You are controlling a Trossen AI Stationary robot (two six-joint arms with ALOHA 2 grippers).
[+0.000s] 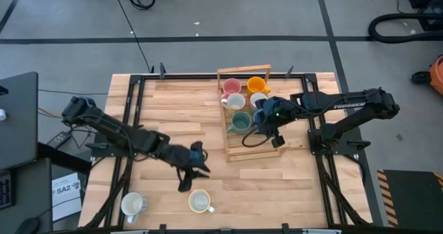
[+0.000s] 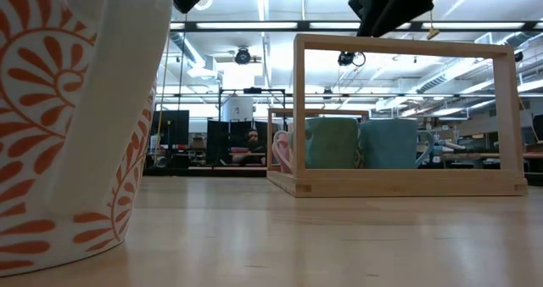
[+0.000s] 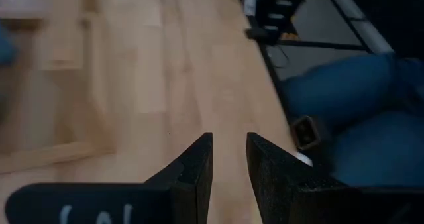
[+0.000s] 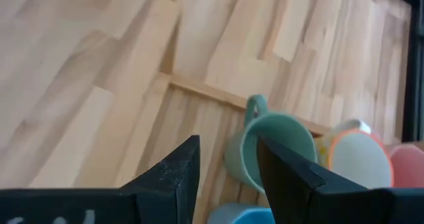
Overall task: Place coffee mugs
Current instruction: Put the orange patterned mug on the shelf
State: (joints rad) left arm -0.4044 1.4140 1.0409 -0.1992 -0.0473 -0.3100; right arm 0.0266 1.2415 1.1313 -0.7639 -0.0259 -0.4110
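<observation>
A wooden crate (image 1: 232, 151) at the table's centre right holds several coffee mugs standing on its floor: pink (image 1: 230, 87), orange (image 1: 256, 85), two white (image 1: 235, 101), green (image 1: 240, 122) and blue (image 1: 259, 113). My right gripper (image 1: 260, 123) hovers open above the crate, over the green mug (image 4: 275, 148) and the blue mug (image 4: 242, 214), touching neither. My left gripper (image 1: 201, 165) hangs open over bare table left of the crate, with nothing between its fingers (image 3: 199, 161). Two more white mugs (image 1: 133, 205) (image 1: 200, 201) stand at the near edge.
In the low view a white mug with an orange pattern (image 2: 68, 117) stands close to the lens, and the crate's frame (image 2: 399, 185) rises at the right. Bare wood lies between the crate and the near mugs. Black frame rails (image 1: 128, 123) run along the table's sides.
</observation>
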